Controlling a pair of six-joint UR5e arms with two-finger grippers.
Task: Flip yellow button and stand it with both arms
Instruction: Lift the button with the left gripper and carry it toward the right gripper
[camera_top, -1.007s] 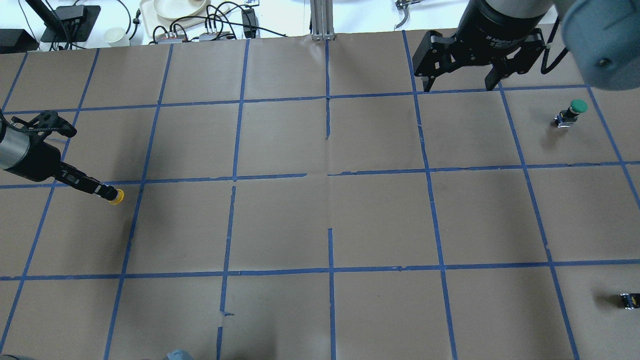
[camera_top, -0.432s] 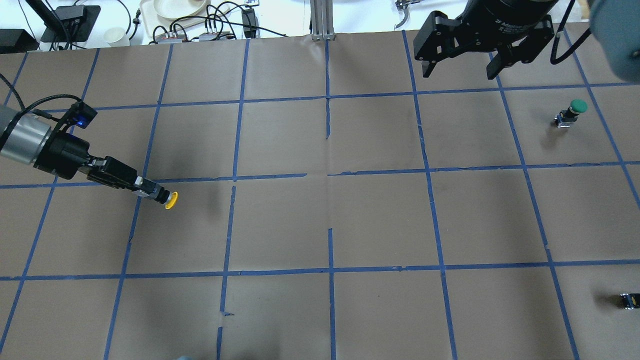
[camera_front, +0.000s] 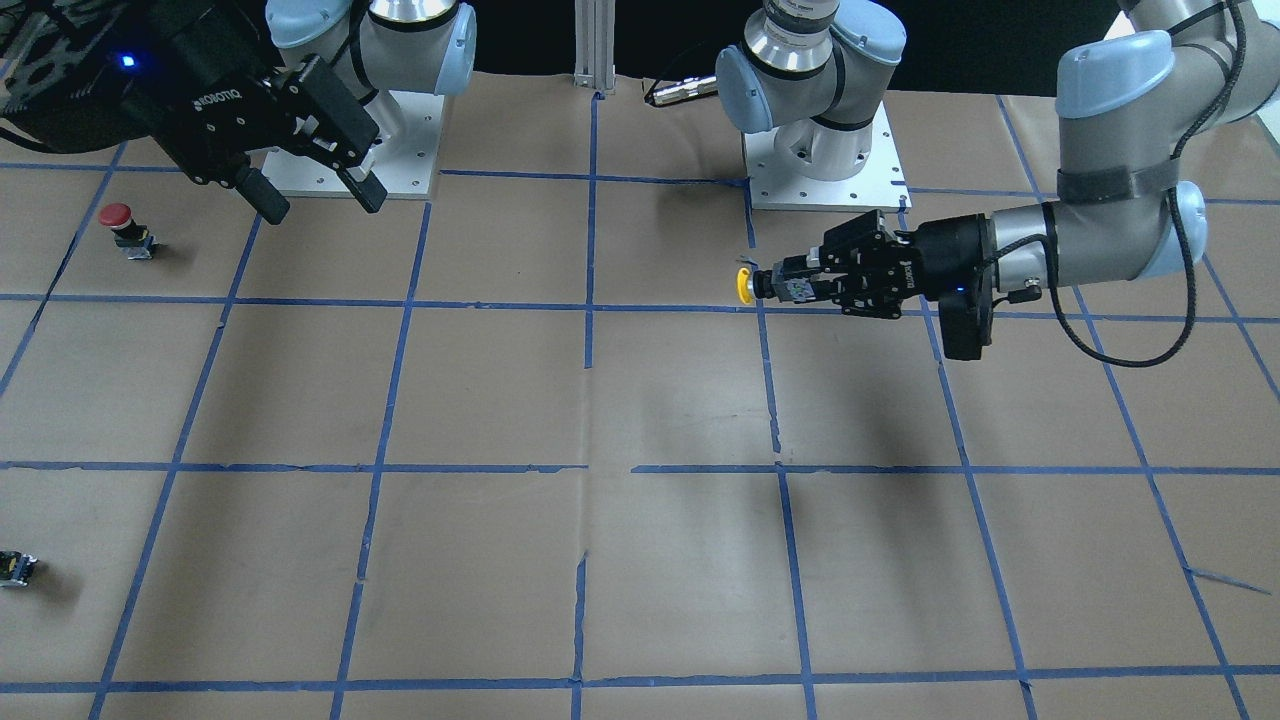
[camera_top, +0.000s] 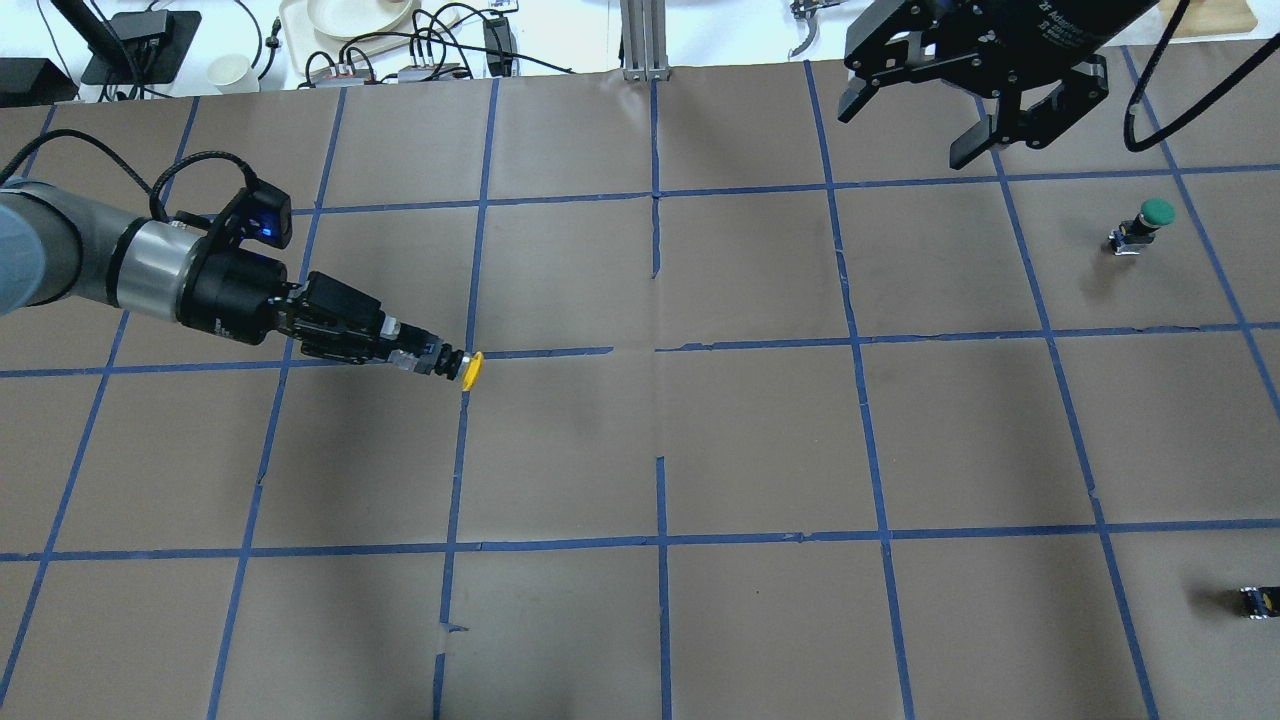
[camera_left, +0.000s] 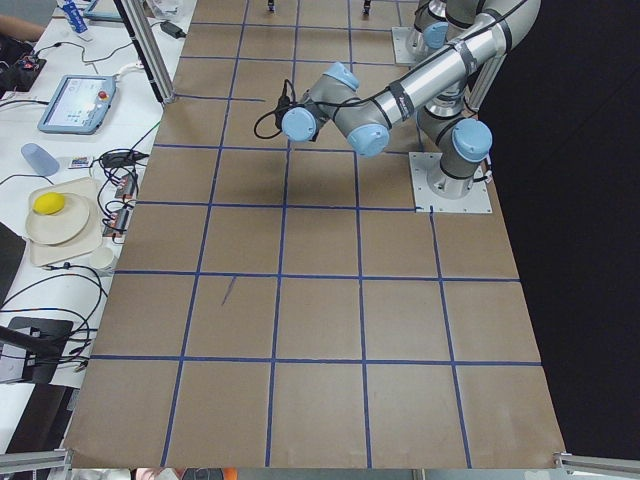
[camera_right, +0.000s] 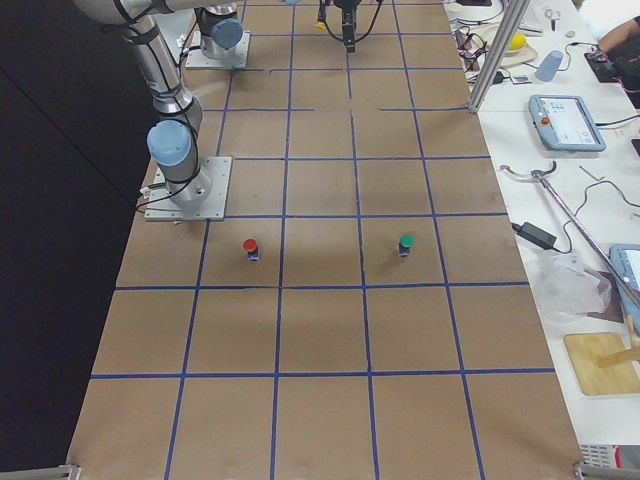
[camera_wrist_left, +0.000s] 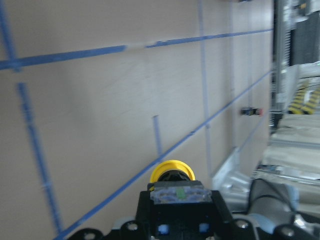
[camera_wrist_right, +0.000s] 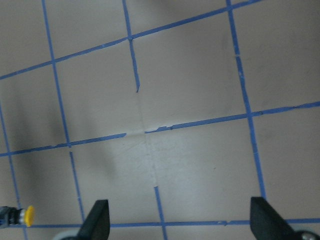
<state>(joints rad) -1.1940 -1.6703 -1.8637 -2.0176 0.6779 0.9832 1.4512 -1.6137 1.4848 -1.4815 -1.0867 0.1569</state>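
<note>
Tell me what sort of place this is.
Most likely a robotics lab test cell: a left arm and right arm bolted to a papered table with a blue tape grid, plus a teach pendant and cables on side benches.

**Open lanes and obstructions on the table**

Bare paper spans the middle squares of the table (camera_top: 760, 440), open to approach from either side. The left gripper (camera_top: 415, 358), clamped on the yellow button (camera_top: 470, 369), lies level above the paper left of centre, cap toward the middle. The right gripper (camera_top: 905, 135), jaws spread, hangs over the far right squares. Low obstacles stand on the right: green button (camera_top: 1150, 222), and red button (camera_front: 122, 228) beside the right base (camera_front: 410, 140).
</note>
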